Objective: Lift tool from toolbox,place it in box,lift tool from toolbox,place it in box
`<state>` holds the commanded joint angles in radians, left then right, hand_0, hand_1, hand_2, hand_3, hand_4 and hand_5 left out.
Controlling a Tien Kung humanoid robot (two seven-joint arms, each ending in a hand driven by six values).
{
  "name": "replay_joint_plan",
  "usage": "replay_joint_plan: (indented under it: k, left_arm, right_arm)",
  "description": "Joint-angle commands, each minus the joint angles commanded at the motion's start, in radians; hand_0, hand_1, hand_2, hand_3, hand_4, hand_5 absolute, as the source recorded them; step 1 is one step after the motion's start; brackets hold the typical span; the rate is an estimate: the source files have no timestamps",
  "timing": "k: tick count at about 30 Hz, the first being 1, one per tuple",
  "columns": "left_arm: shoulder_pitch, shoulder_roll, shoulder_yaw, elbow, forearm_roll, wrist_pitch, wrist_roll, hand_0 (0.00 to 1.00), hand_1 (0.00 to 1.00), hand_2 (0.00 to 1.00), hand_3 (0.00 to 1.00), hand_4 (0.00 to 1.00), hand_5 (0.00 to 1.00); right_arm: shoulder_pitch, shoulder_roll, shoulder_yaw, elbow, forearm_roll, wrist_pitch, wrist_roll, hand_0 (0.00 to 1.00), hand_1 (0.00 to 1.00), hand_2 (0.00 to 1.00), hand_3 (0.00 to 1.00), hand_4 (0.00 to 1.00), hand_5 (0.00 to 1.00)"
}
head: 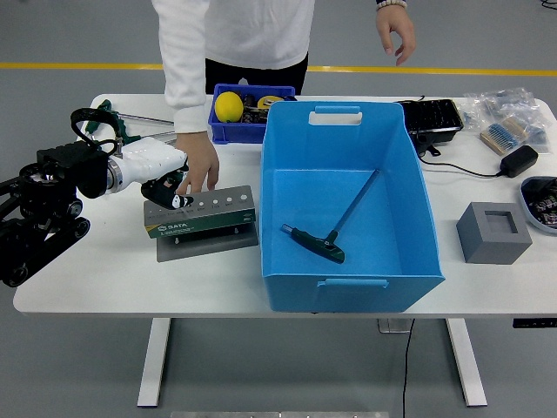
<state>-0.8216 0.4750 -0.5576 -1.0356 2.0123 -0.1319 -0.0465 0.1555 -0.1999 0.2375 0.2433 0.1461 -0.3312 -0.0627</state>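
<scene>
Our left hand (pixel 165 185) at left end of toolbox (pixel 200 212), fingers curled over it; whether pinching tool, we cannot tell. Blue box (pixel 348 209) lies right, T-handle tool (pixel 329 233) already inside. Person's hand (pixel 198 165) steadies toolbox.

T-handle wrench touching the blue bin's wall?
Touching. Head view: T-handle wrench shaft tip leans against the blue bin back wall; its handle rests on the floor.

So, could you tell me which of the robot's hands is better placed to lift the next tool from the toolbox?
The left. Its left hand already hovers over the toolbox's left end, fingers curled down toward it. No right arm is in view.
</scene>
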Motion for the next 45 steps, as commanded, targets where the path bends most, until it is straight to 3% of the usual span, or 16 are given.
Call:
replay_joint_plan:
  k: [3, 4, 9, 10, 17, 45]
  left_arm:
    - [0.003, 0.0, -0.004, 0.011, 0.003, 0.034, -0.016, 0.237, 0.113, 0.114, 0.131, 0.798, 0.485]
    - [0.004, 0.0, -0.004, 0.016, 0.004, 0.046, -0.022, 0.183, 0.06, 0.092, 0.095, 0.847, 0.444]
    - [0.012, -0.001, -0.009, 0.028, 0.006, 0.098, -0.045, 0.183, 0.06, 0.092, 0.095, 0.847, 0.444]
    - [0.013, 0.0, -0.009, 0.028, 0.006, 0.109, -0.049, 0.14, 0.002, 0.052, 0.061, 0.842, 0.377]
    - [0.022, 0.0, -0.032, 0.02, -0.011, 0.178, -0.067, 0.138, 0.002, 0.036, 0.057, 0.804, 0.402]
    - [0.043, 0.015, -0.182, -0.156, -0.04, 0.215, -0.101, 0.098, 0.002, 0.008, 0.046, 0.748, 0.434]
  right_arm:
    - [0.0, 0.0, 0.0, 0.0, 0.001, 0.0, 0.0, 0.679, 0.64, 0.714, 0.562, 0.795, 0.719]
    - [0.0, 0.0, 0.0, 0.0, 0.0, 0.0, 0.0, 0.679, 0.64, 0.714, 0.561, 0.795, 0.72]
    - [-0.001, 0.0, 0.0, 0.0, 0.001, 0.0, 0.0, 0.679, 0.64, 0.714, 0.561, 0.795, 0.72]
    - [-0.001, 0.001, 0.0, 0.0, 0.0, 0.0, 0.0, 0.679, 0.64, 0.715, 0.561, 0.795, 0.72]
    - [-0.005, 0.002, 0.006, 0.0, -0.008, -0.001, -0.003, 0.679, 0.64, 0.714, 0.561, 0.795, 0.72]
    - [-0.009, 0.004, 0.003, 0.0, 0.001, -0.001, -0.002, 0.679, 0.641, 0.714, 0.56, 0.794, 0.721]
